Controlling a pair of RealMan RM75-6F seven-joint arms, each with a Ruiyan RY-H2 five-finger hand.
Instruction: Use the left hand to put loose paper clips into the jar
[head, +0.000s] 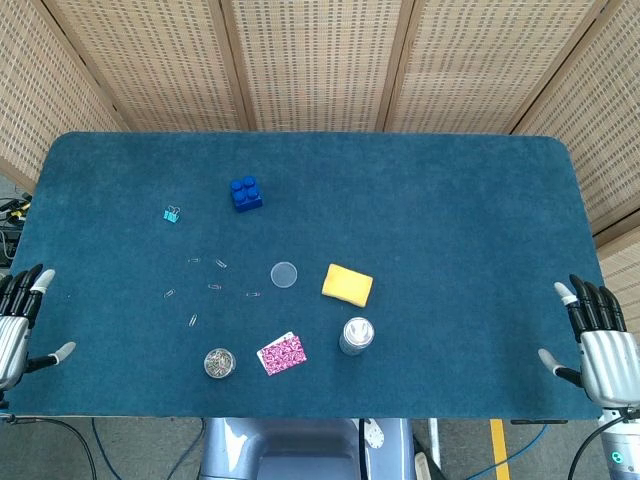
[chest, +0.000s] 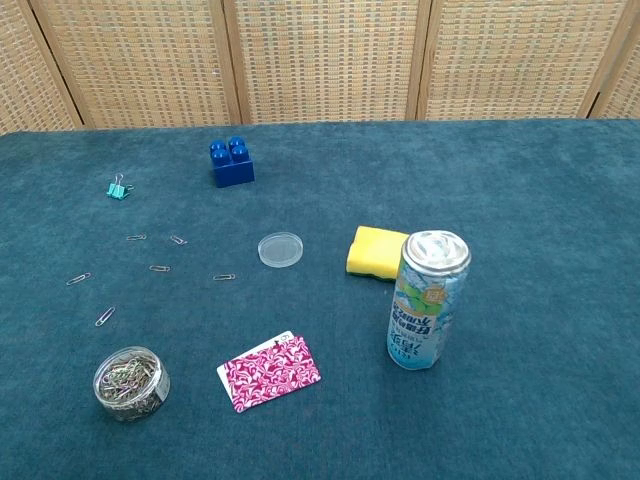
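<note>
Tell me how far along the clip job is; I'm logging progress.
Done: the jar already holds a heap of clips, its lid lying off. In hand: nothing; the left robot hand waits open at the table edge. Left: six loose paper clips on the cloth.

Cut off by the head view's side edges: left hand (head: 15, 325) and right hand (head: 598, 352), left wrist out of frame. Too small to count: paper clips (chest: 128, 377) heaped inside the jar (chest: 131, 383).
</note>
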